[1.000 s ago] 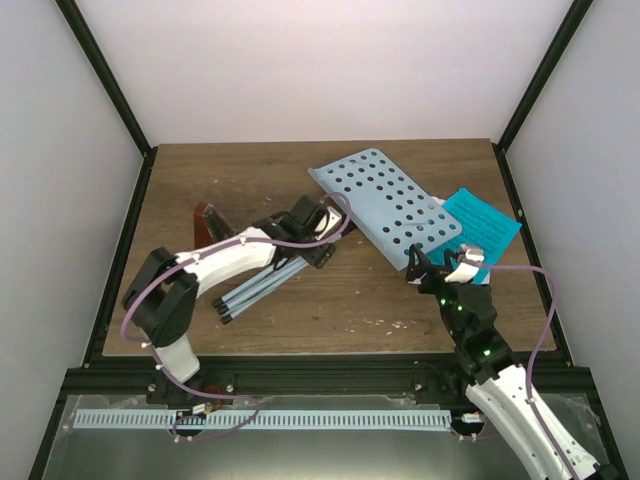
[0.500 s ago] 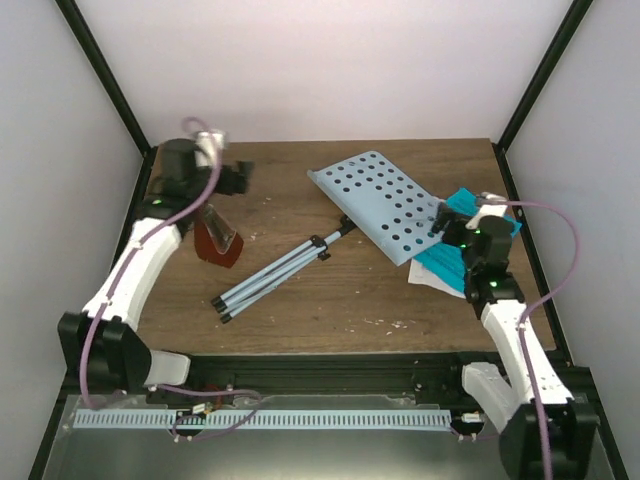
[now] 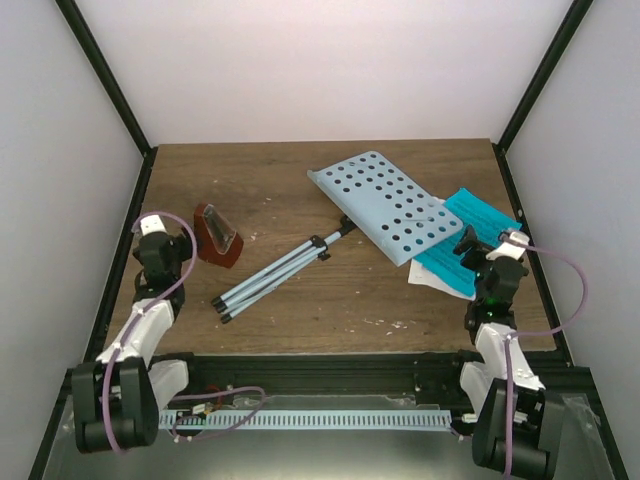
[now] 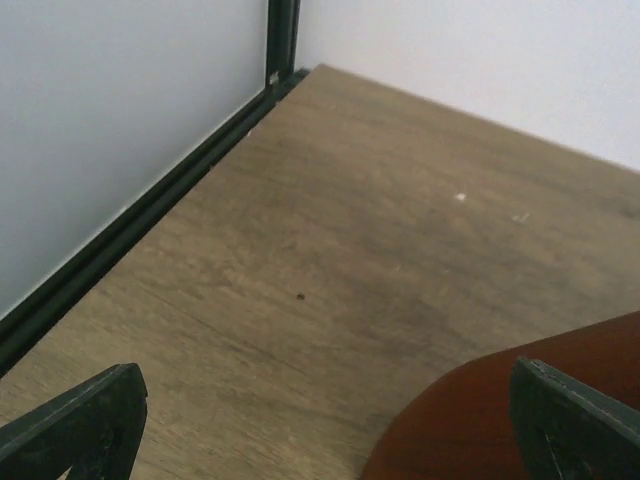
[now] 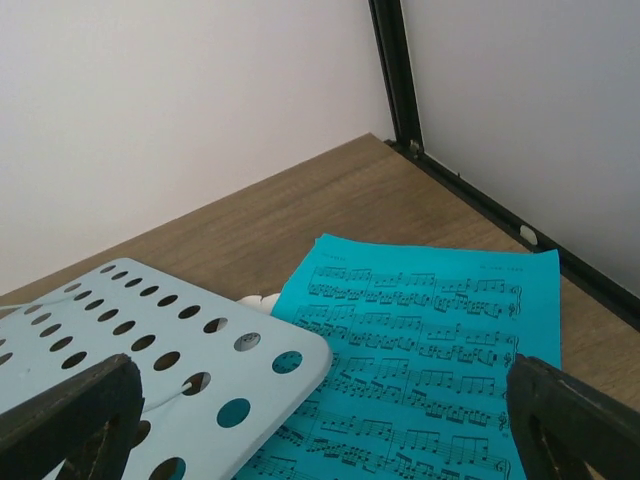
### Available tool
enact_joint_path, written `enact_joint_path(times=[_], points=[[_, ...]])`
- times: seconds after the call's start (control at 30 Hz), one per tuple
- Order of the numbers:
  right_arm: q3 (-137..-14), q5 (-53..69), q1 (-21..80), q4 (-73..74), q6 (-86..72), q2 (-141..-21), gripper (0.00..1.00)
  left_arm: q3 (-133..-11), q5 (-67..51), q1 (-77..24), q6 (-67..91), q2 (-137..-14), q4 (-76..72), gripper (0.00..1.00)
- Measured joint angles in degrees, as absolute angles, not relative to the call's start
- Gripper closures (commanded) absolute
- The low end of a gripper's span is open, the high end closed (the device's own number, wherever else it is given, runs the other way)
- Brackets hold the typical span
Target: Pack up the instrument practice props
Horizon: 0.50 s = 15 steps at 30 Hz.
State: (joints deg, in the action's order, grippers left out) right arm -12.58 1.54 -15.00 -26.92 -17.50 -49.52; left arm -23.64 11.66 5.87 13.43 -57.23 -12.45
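The pale blue perforated music stand (image 3: pixel 385 205) lies flat mid-table, its silver tripod legs (image 3: pixel 272 272) folded and pointing near-left. Blue sheet-music pages (image 3: pixel 472 232) lie partly under its right edge, and a white page (image 3: pixel 428 278) pokes out below. The red-brown metronome (image 3: pixel 217 235) stands at the left. My left gripper (image 3: pixel 160 248) is drawn back just left of it, open and empty; the metronome (image 4: pixel 520 420) sits by its right finger. My right gripper (image 3: pixel 476 256) is open and empty, hovering just near of the blue sheet (image 5: pixel 430 340) and the stand's plate (image 5: pixel 130 340).
Black frame rails run along the table's left edge (image 4: pixel 150 205) and right edge (image 5: pixel 480 200). White walls close in the back and both sides. Both arms are folded low at the near corners.
Both arms have pulled back toward the near corners. The left gripper left the stand's tripod legs and opened wider. The sheet-music pages have shifted nearer, with a white page now showing.
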Motion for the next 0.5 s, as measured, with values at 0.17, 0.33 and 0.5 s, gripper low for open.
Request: enact_joint_path(times=[0.17,0.33,0.5], points=[[-8.16,1.80,-15.03,-37.63,-16.16,-51.27,0.00,-22.35,12.19,5.87,12.01,-65.36,-21.30,0.00],[-5.02,2.98,-15.03,-48.40,-14.90,-56.82,0.00,-18.28,10.11,5.91,10.37,-70.28,-33.76,0.00],[-4.08,4.99,-14.90,-57.06,-13.28,-67.16,0.00,-16.86,7.05,5.91,8.97,-75.26,-39.72,0.03]])
